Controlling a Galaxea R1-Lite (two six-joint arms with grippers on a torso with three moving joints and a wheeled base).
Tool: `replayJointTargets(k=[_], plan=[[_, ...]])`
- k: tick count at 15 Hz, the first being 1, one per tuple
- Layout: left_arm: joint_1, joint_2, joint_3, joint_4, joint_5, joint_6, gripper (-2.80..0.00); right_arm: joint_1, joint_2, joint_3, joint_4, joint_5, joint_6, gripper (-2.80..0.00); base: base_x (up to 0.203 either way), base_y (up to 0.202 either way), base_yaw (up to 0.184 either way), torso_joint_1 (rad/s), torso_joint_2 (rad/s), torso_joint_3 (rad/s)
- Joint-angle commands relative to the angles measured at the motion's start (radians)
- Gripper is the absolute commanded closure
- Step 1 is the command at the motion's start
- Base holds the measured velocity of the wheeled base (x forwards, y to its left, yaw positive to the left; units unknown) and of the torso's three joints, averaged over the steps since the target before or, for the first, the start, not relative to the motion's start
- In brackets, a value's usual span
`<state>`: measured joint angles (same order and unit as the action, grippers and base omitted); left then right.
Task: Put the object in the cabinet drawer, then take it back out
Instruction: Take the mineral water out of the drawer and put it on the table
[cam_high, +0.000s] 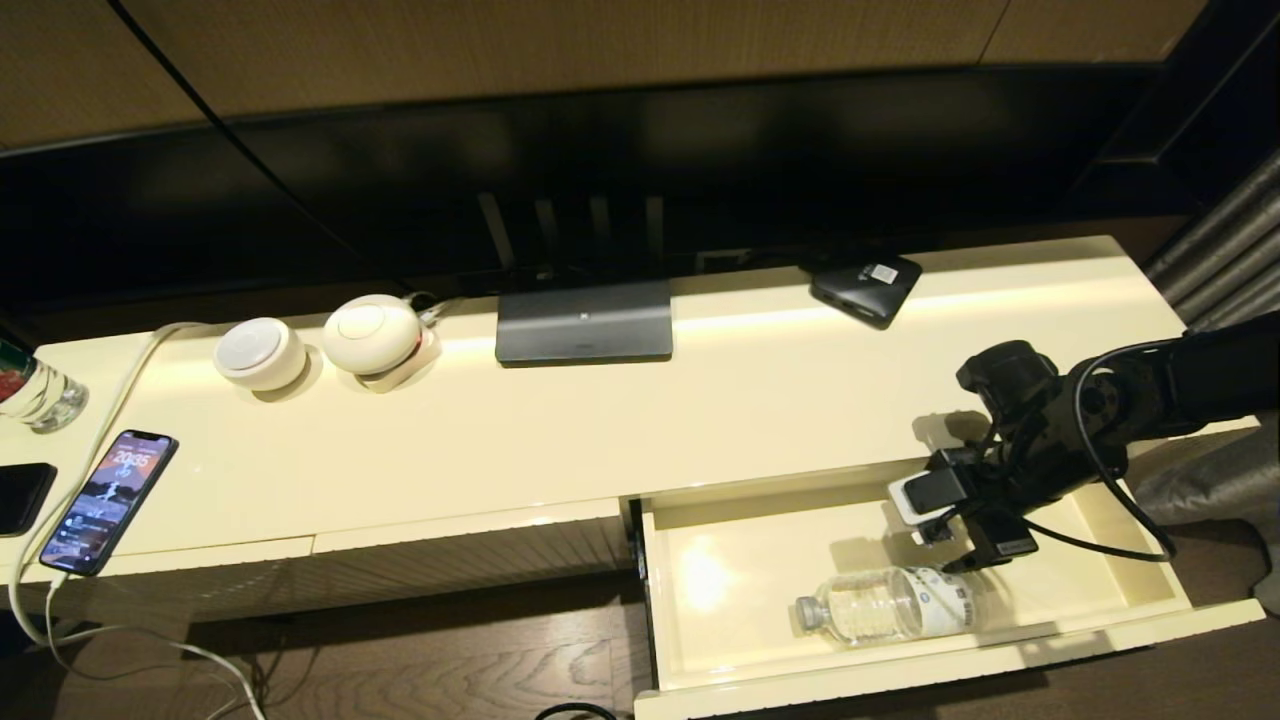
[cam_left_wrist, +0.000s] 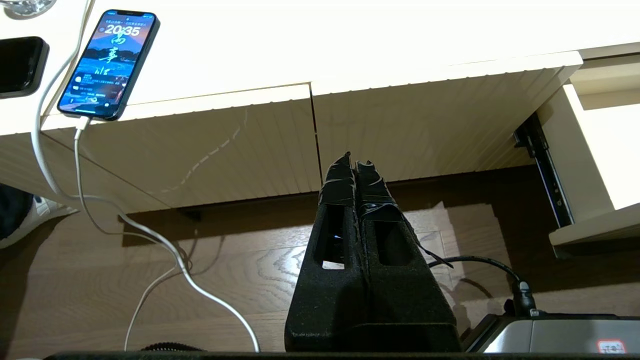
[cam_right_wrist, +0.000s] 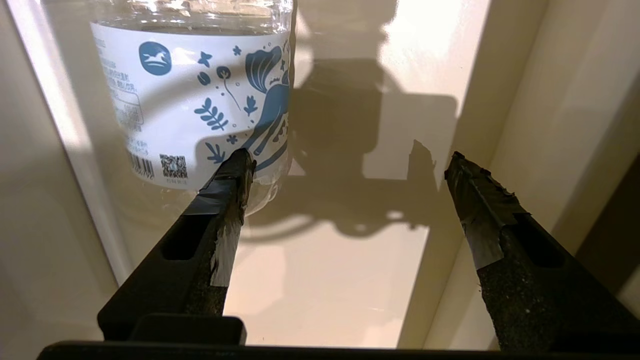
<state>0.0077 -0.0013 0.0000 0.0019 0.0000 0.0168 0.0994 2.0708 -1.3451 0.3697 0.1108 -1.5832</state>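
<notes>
The object, a small clear water bottle (cam_high: 885, 605) with a white-and-blue label, lies on its side in the open cabinet drawer (cam_high: 1150, 570), cap pointing left. My right gripper (cam_high: 965, 550) hovers just above the bottle's base end, open, with nothing between its fingers. In the right wrist view the bottle (cam_right_wrist: 190, 90) lies beyond one fingertip (cam_right_wrist: 235, 170), outside the gap of the right gripper (cam_right_wrist: 350, 160), over the drawer's smooth cream floor (cam_right_wrist: 325, 275). My left gripper (cam_left_wrist: 355, 162) is shut and empty, parked low in front of the closed ribbed panels.
On the cabinet top are a lit phone (cam_high: 110, 500) on a white cable, two round white devices (cam_high: 262, 352), a dark grey router, a black box (cam_high: 865, 285) and a glass bottle with a red label (cam_high: 35, 385). A closed ribbed panel (cam_high: 450, 560) is left of the drawer.
</notes>
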Motion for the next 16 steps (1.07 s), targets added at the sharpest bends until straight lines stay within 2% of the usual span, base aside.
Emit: replayJointTargets(k=[1, 7, 11, 14, 16], plan=[[0.0, 0.001, 0.003, 0.0, 0.0, 0.0, 0.0, 0.0, 0.009, -0.005, -0.005, 0.001, -0.009, -2.8, 0.0, 0.0, 0.0, 0.0, 0.0, 0.0], [0.0, 0.001, 0.003, 0.0, 0.0, 0.0, 0.0, 0.0, 0.028, -0.054, 0.018, -0.024, -0.016, -2.8, 0.0, 0.0, 0.0, 0.0, 0.0, 0.0], [0.0, 0.001, 0.003, 0.0, 0.0, 0.0, 0.0, 0.0, 0.034, -0.176, 0.149, -0.053, -0.02, -2.8, 0.0, 0.0, 0.0, 0.0, 0.0, 0.0], [0.0, 0.001, 0.003, 0.0, 0.0, 0.0, 0.0, 0.001, 0.037, -0.197, 0.176, -0.054, -0.023, -2.8, 0.0, 0.0, 0.0, 0.0, 0.0, 0.0], [0.0, 0.001, 0.003, 0.0, 0.0, 0.0, 0.0, 0.004, 0.044, -0.228, 0.239, -0.055, -0.03, -2.8, 0.0, 0.0, 0.0, 0.0, 0.0, 0.0]])
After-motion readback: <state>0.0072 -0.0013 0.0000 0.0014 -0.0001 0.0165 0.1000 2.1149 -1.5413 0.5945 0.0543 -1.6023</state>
